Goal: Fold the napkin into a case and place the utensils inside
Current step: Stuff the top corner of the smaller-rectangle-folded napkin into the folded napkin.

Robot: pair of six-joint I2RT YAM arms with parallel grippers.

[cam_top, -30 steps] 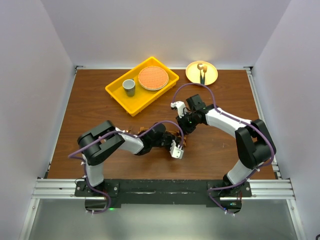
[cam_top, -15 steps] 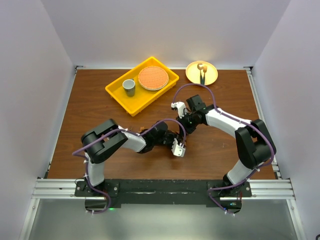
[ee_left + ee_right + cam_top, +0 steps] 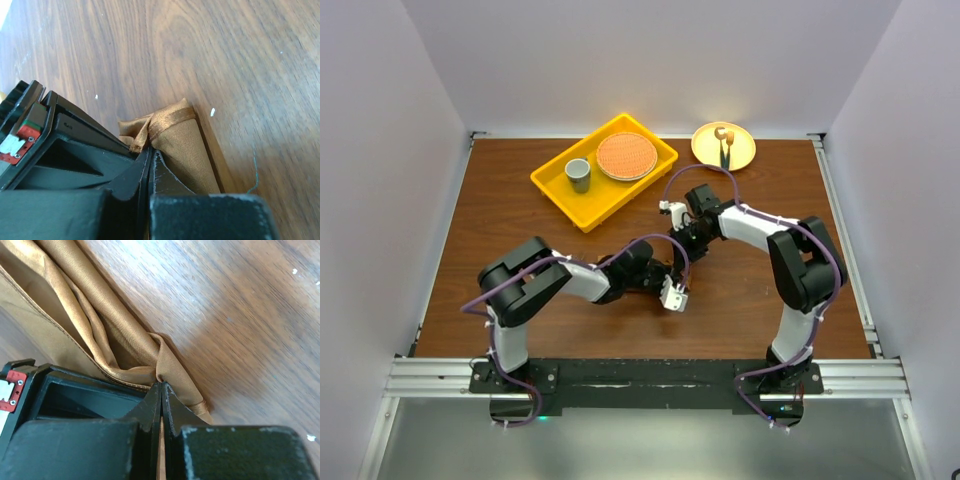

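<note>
The rust-brown napkin (image 3: 181,142) lies bunched on the wooden table, a rolled hem at its corner. My left gripper (image 3: 151,156) is shut on its fold. In the right wrist view the napkin (image 3: 95,315) lies in long folds and my right gripper (image 3: 161,386) is shut on a pinched fold of it. In the top view the left gripper (image 3: 663,272) and the right gripper (image 3: 679,248) meet near the table's middle and hide almost all of the cloth. The copper spoon is on the yellow plate. No finished case shows.
A yellow tray (image 3: 558,204) at the back holds a grey cup (image 3: 578,175) and an orange round plate (image 3: 626,156). A yellow plate (image 3: 740,150) at the back right holds two short dark-handled, gold-tipped utensils (image 3: 724,150). White walls enclose the table.
The right arm's elbow has swung left and inward, and its gripper has shifted slightly left and back. The left gripper has edged a little toward it. Both stay shut on the napkin.
</note>
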